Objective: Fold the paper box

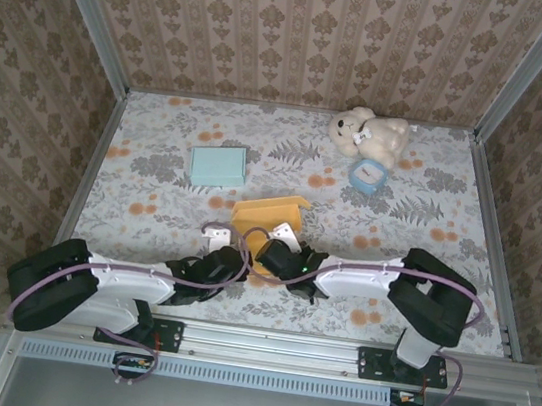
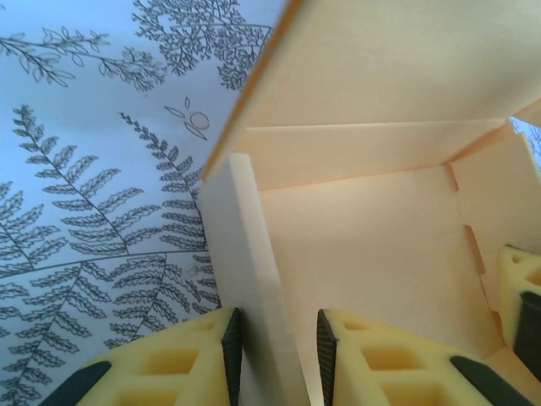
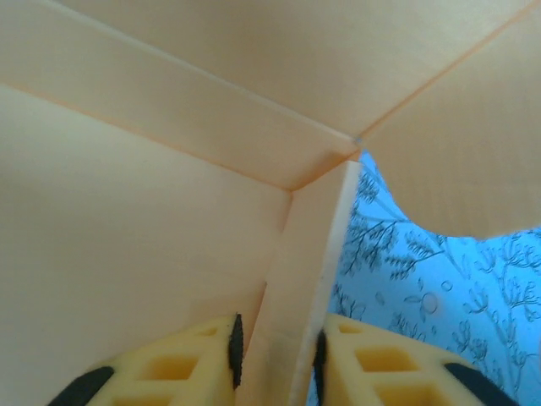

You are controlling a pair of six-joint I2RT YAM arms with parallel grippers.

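Orange-yellow card, the paper box sits half-formed on the near middle of the fern-print table, just ahead of my bases. My left gripper straddles its left wall with the jaws partly apart. My right gripper straddles the right wall likewise. Whether either truly pinches the card, I cannot tell. Farther back lie a teal box and a teddy bear.

No legible text, label, brand, number or sign on the paper box, counter or elsewhere.
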